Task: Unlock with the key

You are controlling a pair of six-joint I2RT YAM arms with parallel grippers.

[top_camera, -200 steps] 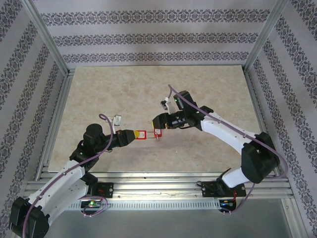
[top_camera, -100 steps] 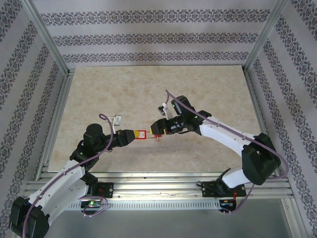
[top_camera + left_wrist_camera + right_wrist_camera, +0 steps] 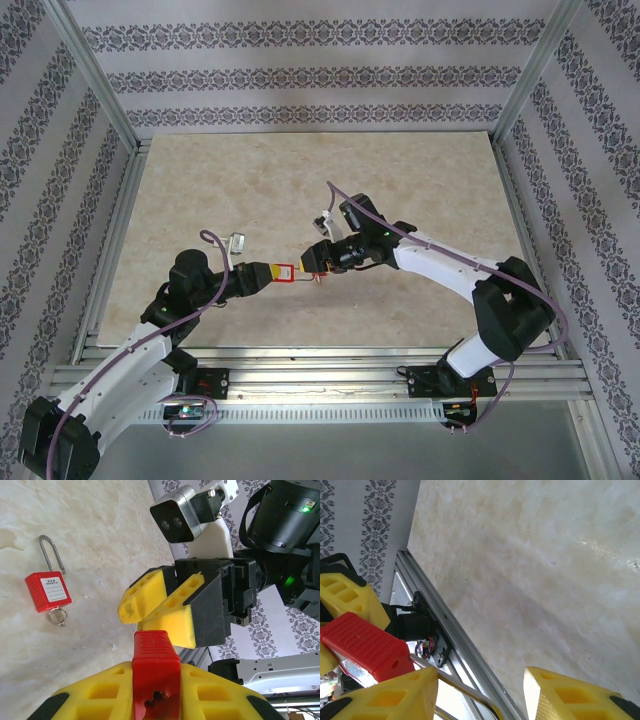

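Note:
My left gripper (image 3: 276,272) is shut on the body of a red padlock (image 3: 155,665), whose keyhole end faces the left wrist camera. The padlock's steel shackle (image 3: 454,682) points at my right gripper (image 3: 477,692). That gripper is open, with the shackle running between its yellow fingers (image 3: 387,697) and resting against the left one. In the top view the two grippers meet near the table's middle, with the right gripper (image 3: 316,258) just right of the padlock (image 3: 284,271). A second red padlock (image 3: 48,592) lies flat on the table with a metal ring (image 3: 57,615) at its lower end. No key is discernible.
The marble tabletop (image 3: 300,190) is ringed by an aluminium frame rail (image 3: 300,355) and patterned walls. The right arm (image 3: 440,265) reaches in from the near right and the left arm (image 3: 150,330) from the near left.
My right gripper has moved left and slightly nearer, up to the padlock held by the left gripper, and its jaws have narrowed a little. The left arm has stayed still.

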